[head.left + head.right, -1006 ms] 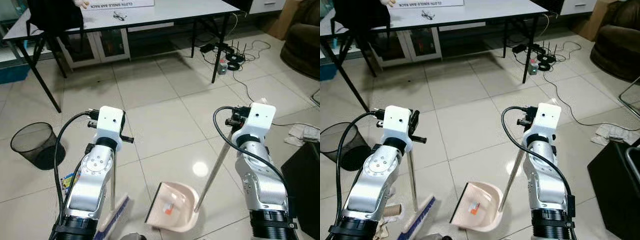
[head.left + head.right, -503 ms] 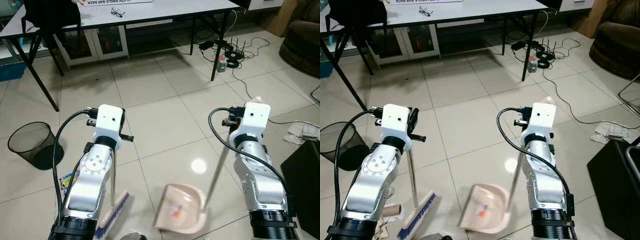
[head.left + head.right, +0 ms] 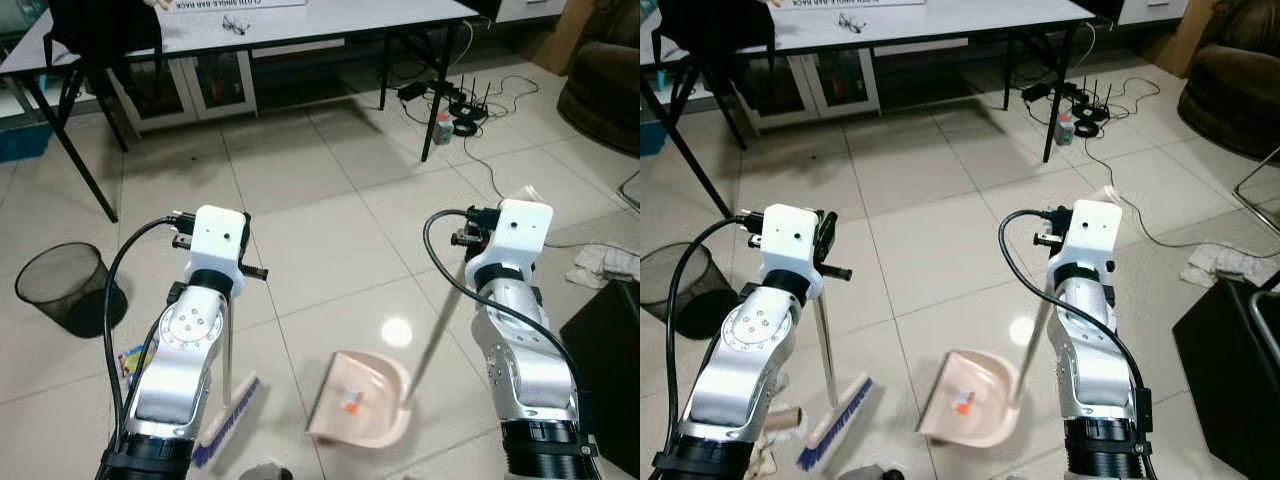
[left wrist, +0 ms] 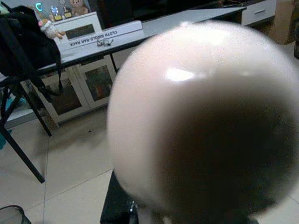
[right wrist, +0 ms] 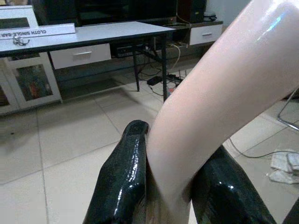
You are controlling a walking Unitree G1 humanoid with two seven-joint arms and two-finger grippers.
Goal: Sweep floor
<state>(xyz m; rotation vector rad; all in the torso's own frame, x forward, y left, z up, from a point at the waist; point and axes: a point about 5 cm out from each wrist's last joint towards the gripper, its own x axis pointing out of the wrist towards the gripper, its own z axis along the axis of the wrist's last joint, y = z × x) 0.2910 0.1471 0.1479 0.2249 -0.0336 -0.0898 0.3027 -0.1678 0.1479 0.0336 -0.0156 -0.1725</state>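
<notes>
The right gripper clamps the dustpan handle; the left gripper holds the broom, its bristles left of the pan, near it, apart.

A lived-in home room with pale glossy floor tiles. A long white-topped table on black legs anchors it: low glass-door cabinets behind, a dark brown armchair and tangled black cables beside, a black mesh wastebasket nearer.
</notes>
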